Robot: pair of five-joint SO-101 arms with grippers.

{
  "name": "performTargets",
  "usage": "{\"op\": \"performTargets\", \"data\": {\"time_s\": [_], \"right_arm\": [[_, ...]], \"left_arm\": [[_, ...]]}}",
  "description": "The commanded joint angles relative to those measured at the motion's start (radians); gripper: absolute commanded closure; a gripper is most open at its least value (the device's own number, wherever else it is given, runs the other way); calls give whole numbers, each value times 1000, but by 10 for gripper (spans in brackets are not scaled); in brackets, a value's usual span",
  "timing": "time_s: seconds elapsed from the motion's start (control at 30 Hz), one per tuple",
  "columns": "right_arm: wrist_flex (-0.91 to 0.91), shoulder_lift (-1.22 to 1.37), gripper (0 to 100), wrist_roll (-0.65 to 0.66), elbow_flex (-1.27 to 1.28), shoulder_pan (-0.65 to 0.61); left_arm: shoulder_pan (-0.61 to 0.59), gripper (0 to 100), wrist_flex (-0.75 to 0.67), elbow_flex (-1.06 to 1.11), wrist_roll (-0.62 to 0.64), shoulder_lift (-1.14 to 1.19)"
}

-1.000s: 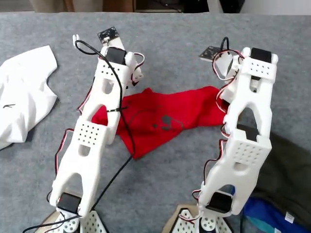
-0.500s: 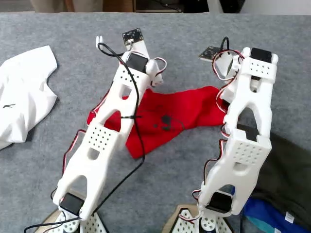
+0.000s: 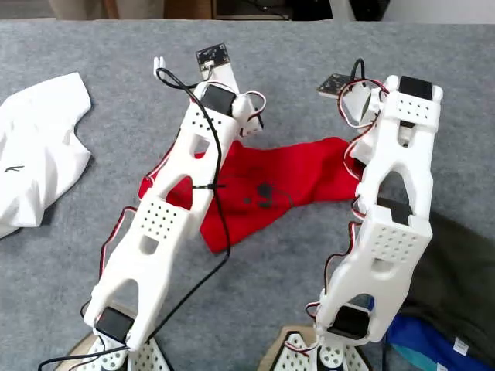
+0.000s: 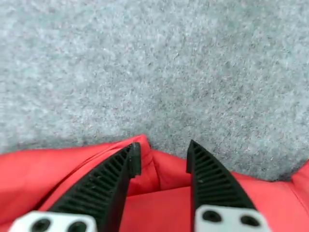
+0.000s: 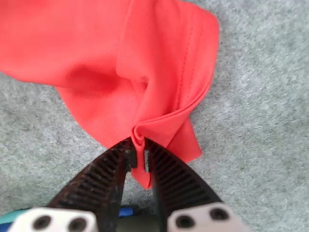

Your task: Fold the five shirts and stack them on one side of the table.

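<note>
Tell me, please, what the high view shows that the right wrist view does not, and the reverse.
High view adds: the white shirt at the left side of the table, and the left arm over the red shirt. Right wrist view adds: the right gripper shut on a fold at the red shirt's edge. Both share: the red shirt, lying crumpled on the grey table.

Bright, even light, probably from overhead, falls on the table (image 3: pixel 93 255); a soft shadow edges the white shirt (image 3: pixel 39 154).
</note>
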Motion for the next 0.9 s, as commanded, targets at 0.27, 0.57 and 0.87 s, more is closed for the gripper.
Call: {"op": "performTargets", "data": {"time_s": [0.27, 0.57, 0.87], "right_arm": [[-3, -5, 995, 6, -58, 7], [-3, -5, 995, 6, -58, 7], [-3, -5, 995, 6, -58, 7]], "left_arm": [[-2, 826, 0, 38, -8, -13], [-3, 826, 0, 51, -5, -13], [-12, 826, -14, 52, -2, -12]]}}
